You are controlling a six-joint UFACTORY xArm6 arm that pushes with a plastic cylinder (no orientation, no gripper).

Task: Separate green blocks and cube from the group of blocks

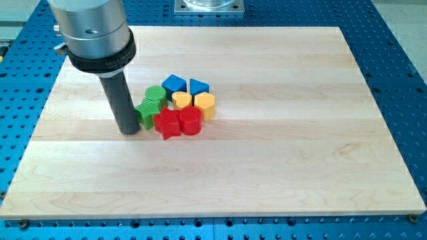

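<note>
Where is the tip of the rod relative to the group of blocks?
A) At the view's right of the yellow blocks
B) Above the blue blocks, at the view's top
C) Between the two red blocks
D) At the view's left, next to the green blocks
D: my tip sits at the view's left of the cluster, right beside the green blocks.

Silver cylindrical housing, black collar, dark rod

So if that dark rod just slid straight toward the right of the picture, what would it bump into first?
Most likely the green block right beside my tip, on the view's right; they look touching or nearly so. The red star sits just behind it. Depth is hard to judge from this one view.
</note>
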